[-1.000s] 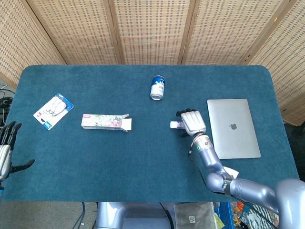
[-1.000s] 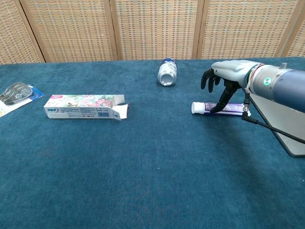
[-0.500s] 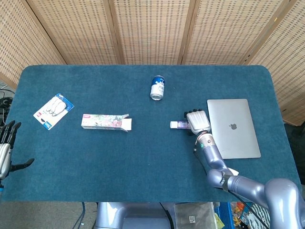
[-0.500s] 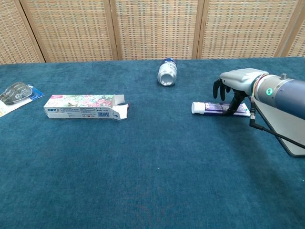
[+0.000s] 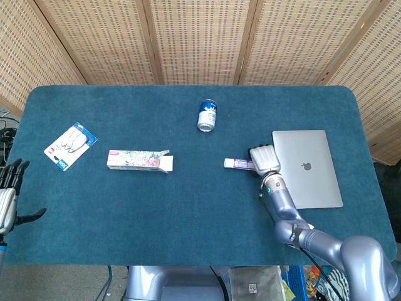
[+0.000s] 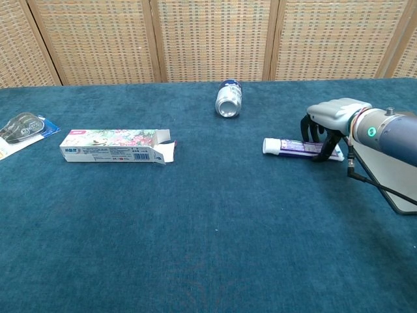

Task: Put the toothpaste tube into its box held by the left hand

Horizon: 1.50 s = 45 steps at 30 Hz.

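One toothpaste tube [image 6: 296, 147] lies flat on the table [image 5: 188, 213], long axis running left to right, cap end pointing toward the box [image 6: 116, 145]. Our right hand [image 6: 330, 124] arches over the tube's tail end, fingers curled down around it; whether they truly clasp it, we cannot tell. One box lies on its side well to the left, flaps open toward the tube, not yet held. Our left hand [image 5: 9, 188] hangs at the table's left edge, fingers spread and holding nothing, nearer the box than the right. We also count one can [image 5: 207, 115], one laptop [image 5: 306, 167] just beside the right hand, and one blister pack [image 5: 70, 145].
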Motion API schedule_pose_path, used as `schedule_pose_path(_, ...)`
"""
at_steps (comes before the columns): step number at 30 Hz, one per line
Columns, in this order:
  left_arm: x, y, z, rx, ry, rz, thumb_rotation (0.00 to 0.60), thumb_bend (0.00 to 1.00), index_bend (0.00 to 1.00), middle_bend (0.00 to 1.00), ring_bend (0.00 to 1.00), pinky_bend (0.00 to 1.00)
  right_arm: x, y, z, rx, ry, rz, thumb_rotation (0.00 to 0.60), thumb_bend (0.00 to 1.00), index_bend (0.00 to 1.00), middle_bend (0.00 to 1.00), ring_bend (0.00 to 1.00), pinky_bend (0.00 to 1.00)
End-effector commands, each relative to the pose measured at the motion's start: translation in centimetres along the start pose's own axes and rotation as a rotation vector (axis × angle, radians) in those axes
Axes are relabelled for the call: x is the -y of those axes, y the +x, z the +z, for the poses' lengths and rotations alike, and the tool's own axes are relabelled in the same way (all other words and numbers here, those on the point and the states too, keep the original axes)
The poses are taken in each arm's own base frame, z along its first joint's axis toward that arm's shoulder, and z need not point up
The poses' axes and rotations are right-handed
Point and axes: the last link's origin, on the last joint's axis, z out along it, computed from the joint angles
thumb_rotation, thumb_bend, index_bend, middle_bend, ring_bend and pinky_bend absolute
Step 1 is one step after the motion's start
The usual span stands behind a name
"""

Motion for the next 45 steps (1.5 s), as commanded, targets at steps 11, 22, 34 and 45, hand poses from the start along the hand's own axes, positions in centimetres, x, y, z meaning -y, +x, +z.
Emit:
schedule_pose_path(11,-1.1,0.5,2.1,0.010,-0.079,0.008,0.600,0.07,0.00,0.00,0.00,0.00,-1.7,1.8,-1.9,-0.064,0.079,0.017,0.600,0.49,0.57,0.61,0.47,0.41)
schedule_pose_path(22,-7.2,-1.0,12.0,0.107,-0.370,0.164,0.600,0.07,0.00,0.00,0.00,0.00,-5.3,7.0,-8.4,-0.228,0.158,-0.004,0.600,0.51,0.57,0.61,0.47,0.41)
schedule_pose_path(34,-12.5,-8.6,18.3,0.286,-0.436,0.182,0.600,0.07,0.00,0.00,0.00,0.00,-7.8,8.5,-12.0,-0.258,0.136,-0.059,0.600,0.53,0.57,0.61,0.47,0.41)
schedule_pose_path(45,-15.7,-11.5,20.9,0.356,-0.428,0.214,0.600,0.07,0.01,0.07,0.10,0.22,-9.1,8.8,-12.7,-0.264,0.108,-0.074,0.600,0.55,0.57,0.61,0.47,0.41)
